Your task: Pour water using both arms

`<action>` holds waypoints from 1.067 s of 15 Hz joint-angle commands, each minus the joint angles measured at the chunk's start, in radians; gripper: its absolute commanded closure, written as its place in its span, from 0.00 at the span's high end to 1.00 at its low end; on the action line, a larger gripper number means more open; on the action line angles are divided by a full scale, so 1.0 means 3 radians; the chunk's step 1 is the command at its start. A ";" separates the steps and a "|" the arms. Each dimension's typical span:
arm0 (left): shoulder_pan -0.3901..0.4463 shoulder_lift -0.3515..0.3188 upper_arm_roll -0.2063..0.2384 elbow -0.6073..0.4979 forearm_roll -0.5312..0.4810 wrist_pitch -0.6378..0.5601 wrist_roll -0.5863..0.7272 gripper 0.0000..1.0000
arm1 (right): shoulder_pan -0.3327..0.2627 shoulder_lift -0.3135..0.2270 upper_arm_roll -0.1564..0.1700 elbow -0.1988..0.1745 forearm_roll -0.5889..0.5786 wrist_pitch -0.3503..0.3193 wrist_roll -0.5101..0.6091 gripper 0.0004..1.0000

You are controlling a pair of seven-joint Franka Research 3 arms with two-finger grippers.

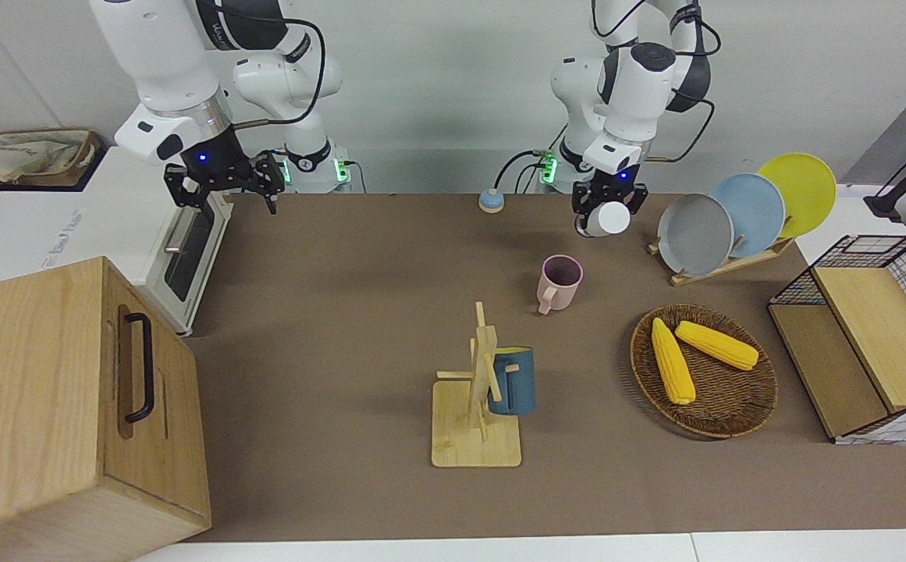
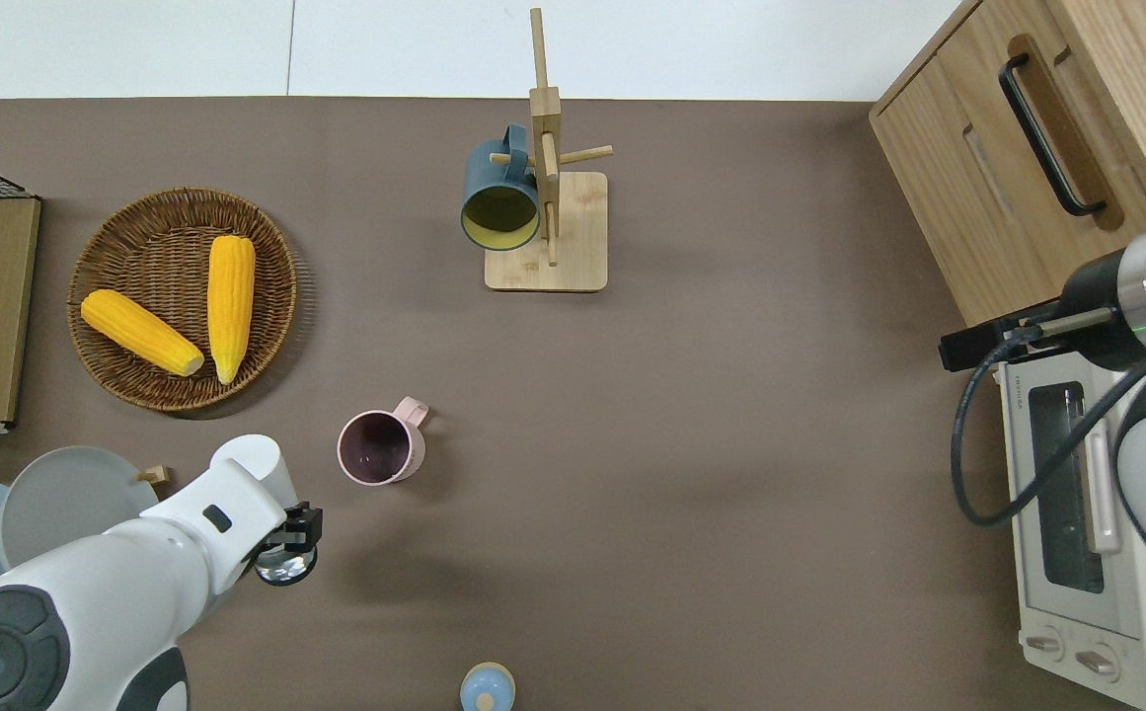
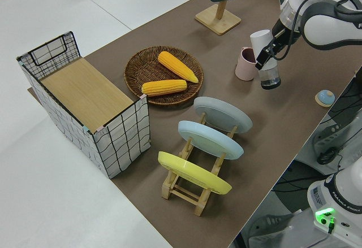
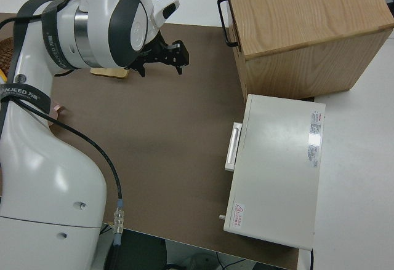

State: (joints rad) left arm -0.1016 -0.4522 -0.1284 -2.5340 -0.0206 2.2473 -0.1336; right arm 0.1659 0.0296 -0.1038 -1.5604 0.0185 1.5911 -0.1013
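Your left hand (image 3: 270,61) is clamped on a white and clear container (image 3: 270,77), up in the air over bare surface (image 2: 632,444), near the pink mug (image 2: 381,447). Container looks light, rigid, slippery and fragile: grip mid-wall, tilt slowly. Right hand (image 1: 225,184) is parked, fingers apart, empty.

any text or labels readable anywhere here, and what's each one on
"FRANKA EMIKA": on the left arm's base, left side view.
"TOSHIBA": tiny print on the toaster oven, overhead view, barely legible.
Red triangle warning sign: sticker on the oven's top; its words are too small to read.
Lettering on the right arm and on the white surface: too blurred to read.
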 commanded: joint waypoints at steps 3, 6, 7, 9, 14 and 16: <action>0.0501 -0.0165 0.0024 0.0168 0.0534 0.0280 -0.0061 0.00 | -0.0001 -0.0017 -0.0007 0.0006 -0.0016 -0.0032 -0.0046 0.99; 0.0671 -0.0139 0.0177 0.0453 0.0524 0.0470 -0.0041 0.00 | -0.0001 -0.0017 -0.0007 0.0011 -0.0016 -0.0032 -0.0046 0.99; 0.0666 -0.0129 0.0284 0.0581 0.0524 0.0476 -0.0015 0.00 | -0.0001 -0.0017 -0.0007 0.0006 -0.0016 -0.0032 -0.0046 0.99; 0.0661 -0.0068 0.0463 0.0847 0.0508 0.0476 0.0031 0.00 | -0.0001 -0.0017 -0.0007 0.0006 -0.0016 -0.0032 -0.0046 0.99; 0.0646 0.0187 0.0796 0.1482 0.0370 0.0414 0.0292 0.00 | 0.0004 -0.0017 -0.0007 0.0011 -0.0016 -0.0032 -0.0046 0.99; 0.0640 0.0305 0.0898 0.1655 0.0365 0.0409 0.0368 0.00 | -0.0001 -0.0017 -0.0007 0.0011 -0.0016 -0.0032 -0.0046 0.99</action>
State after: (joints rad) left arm 0.0967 -0.4377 0.1058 -2.1619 0.1065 2.3830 -0.0686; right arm 0.1659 0.0296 -0.1038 -1.5604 0.0185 1.5911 -0.1013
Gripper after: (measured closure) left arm 0.366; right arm 0.009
